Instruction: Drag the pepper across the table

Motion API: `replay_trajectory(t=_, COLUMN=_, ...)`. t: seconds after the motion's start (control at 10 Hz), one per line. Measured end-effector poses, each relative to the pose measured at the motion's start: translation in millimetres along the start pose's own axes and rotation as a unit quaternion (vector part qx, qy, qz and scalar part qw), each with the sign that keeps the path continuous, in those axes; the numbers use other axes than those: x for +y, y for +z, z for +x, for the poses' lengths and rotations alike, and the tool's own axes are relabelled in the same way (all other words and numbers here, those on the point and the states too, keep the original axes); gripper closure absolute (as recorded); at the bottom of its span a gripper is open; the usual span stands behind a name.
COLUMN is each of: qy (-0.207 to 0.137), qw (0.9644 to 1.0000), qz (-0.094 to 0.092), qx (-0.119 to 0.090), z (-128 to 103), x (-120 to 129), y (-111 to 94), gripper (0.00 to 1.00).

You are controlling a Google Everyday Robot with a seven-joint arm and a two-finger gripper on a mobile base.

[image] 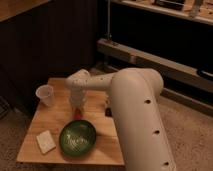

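Note:
The pepper (78,113) is a small red-orange piece on the light wooden table (50,117), just behind the green bowl's rim. My gripper (77,104) points down right over the pepper, at the end of the white arm (135,100) that reaches in from the right. The gripper hides the pepper's upper part. I cannot tell whether they touch.
A green bowl (77,138) sits at the table's front middle. A clear plastic cup (45,95) stands at the left rear. A pale flat sponge (46,142) lies at the front left. A small dark object (107,111) lies by the arm on the right.

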State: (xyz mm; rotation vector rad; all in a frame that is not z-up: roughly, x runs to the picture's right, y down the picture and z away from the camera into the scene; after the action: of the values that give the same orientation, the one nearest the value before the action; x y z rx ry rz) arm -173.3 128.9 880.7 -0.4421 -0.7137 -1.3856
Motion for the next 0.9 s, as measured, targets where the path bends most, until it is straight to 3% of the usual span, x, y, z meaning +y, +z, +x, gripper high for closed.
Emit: replay_trajectory(t=0.9, qy=0.017, qw=0.9998, qz=0.012, qx=0.000, z=-0.2, x=20.0, y=-5.2, gripper=0.84)
